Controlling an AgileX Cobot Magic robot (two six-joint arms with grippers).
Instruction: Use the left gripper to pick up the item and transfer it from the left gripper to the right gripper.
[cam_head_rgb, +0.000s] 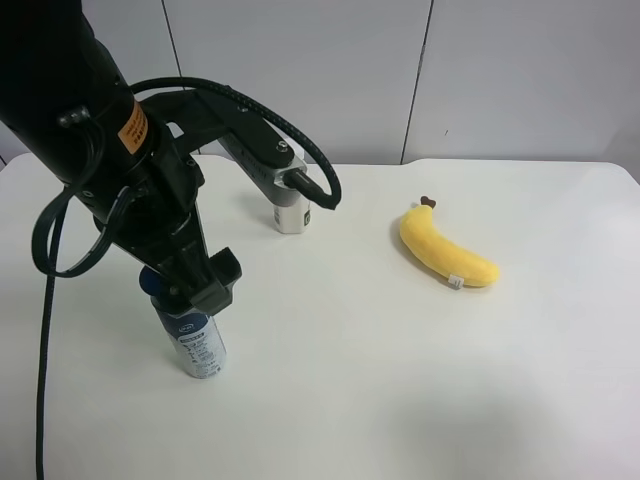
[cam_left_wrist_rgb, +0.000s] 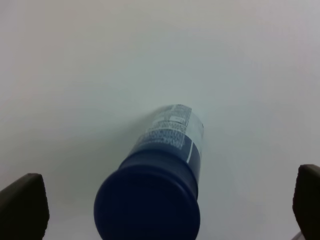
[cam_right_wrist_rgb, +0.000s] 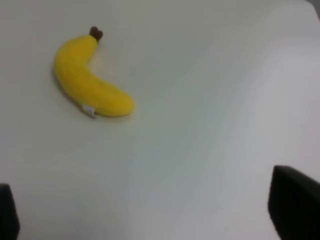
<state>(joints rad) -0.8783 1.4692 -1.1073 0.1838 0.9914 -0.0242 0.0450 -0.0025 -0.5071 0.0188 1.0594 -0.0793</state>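
The item, a can with a dark-blue cap and silvery-white printed lower part (cam_head_rgb: 198, 343), stands upright on the white table (cam_head_rgb: 400, 390) at the exterior high view's left. My left gripper (cam_head_rgb: 185, 285), on the all-black arm with the orange sticker, hangs right over the can's top and hides most of its cap. In the left wrist view the can (cam_left_wrist_rgb: 167, 165) sits between the wide-apart fingers of the open left gripper (cam_left_wrist_rgb: 165, 202), untouched. My right gripper (cam_right_wrist_rgb: 150, 207) is open and empty above bare table; it is out of the exterior high view.
A yellow plush banana (cam_head_rgb: 445, 250) lies right of the table's centre, also in the right wrist view (cam_right_wrist_rgb: 87, 82). A small white bottle (cam_head_rgb: 292, 215) stands behind the black arm's grey link, partly hidden. A loose black cable (cam_head_rgb: 45, 330) hangs at the left.
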